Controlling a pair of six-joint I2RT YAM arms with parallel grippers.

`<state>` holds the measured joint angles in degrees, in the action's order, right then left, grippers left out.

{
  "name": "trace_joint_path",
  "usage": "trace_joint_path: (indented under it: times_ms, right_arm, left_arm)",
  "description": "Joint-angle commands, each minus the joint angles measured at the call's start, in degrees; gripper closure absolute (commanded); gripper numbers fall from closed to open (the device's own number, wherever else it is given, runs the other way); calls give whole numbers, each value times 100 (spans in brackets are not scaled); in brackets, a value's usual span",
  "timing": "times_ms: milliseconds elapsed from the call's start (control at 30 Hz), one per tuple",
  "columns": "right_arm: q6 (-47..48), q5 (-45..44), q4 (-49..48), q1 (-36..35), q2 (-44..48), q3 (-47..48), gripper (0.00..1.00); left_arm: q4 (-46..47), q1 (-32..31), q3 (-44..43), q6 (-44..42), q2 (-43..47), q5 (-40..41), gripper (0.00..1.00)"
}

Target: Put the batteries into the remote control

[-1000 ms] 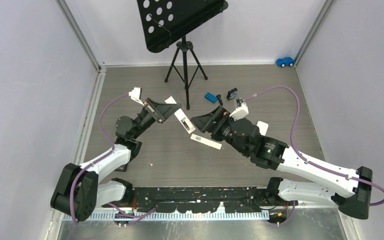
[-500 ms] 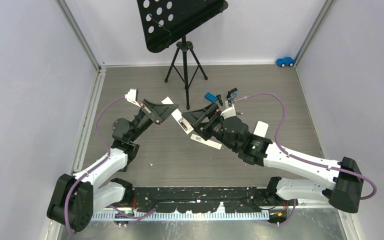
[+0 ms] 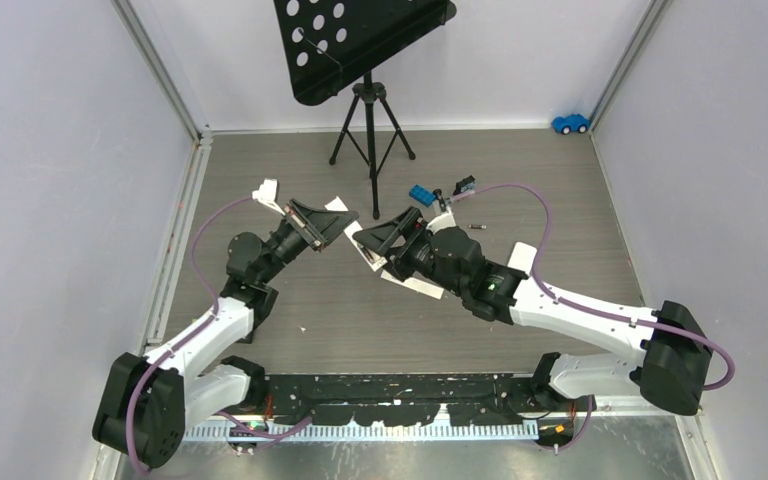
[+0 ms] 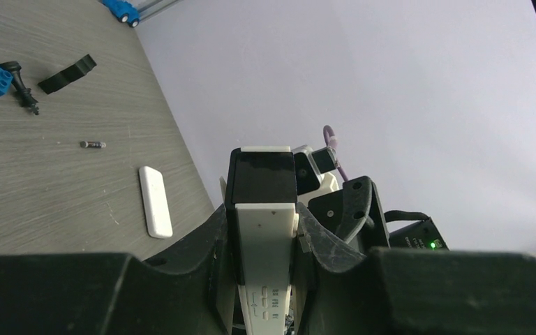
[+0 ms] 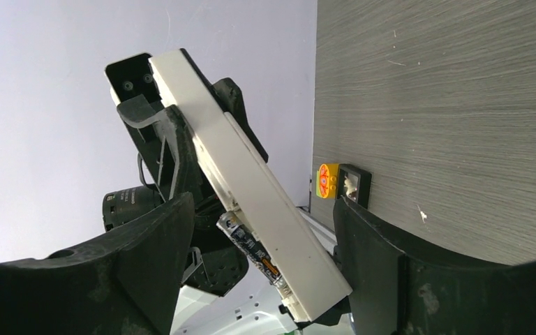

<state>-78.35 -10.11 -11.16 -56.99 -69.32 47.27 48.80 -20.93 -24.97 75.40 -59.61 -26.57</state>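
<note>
**Visitor:** What does each hand have?

**Me:** My left gripper [image 3: 330, 222] is clamped on the long sides of the white remote [image 4: 264, 244]. It holds the remote up off the table [image 3: 290, 290], tilted toward my other arm so that arm can reach its back. My right gripper [image 5: 262, 206] has nothing pinched. Its fingers stand wide, one on either side of the remote, and look clear of it.

**Visitor:** Why so wide?

**Me:** I judge it is to straddle the remote while a cell is nudged home. One battery [image 5: 250, 249] lies along the remote's lower part, touching it. I cannot tell whether it is fully seated.

**Visitor:** Is that the only one?

**Me:** No, I can see two. The loose battery [image 3: 477, 226] lies on the table beyond my right wrist, well apart from the remote.

**Visitor:** What else is there?

**Me:** Two white flat pieces lie on the table, a labelled piece [image 3: 412, 284] under my right arm and a plain piece [image 3: 523, 257] beside it. I cannot tell whether they are covers or spare remotes. Farther out are one blue brick [image 3: 421, 194], one black-and-blue block [image 3: 465, 185], one toy car [image 3: 570, 123] and one music stand [image 3: 365, 40].
</note>
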Motion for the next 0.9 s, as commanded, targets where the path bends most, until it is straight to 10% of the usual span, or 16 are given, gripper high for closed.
trace_joint_path:
  times_ms: [0,500,867]
  right_arm:
    - [8,223,-577,45,-35,297,26]
    - [663,669,-737,145,-95,214,63]
    - [1243,634,-829,302,409,-106,21]
  left_arm:
    - [13,-17,-261,-153,68,-103,100]
    - [-104,-8,-289,873,267,19,100]
    - [16,120,-167,456,212,-106,100]
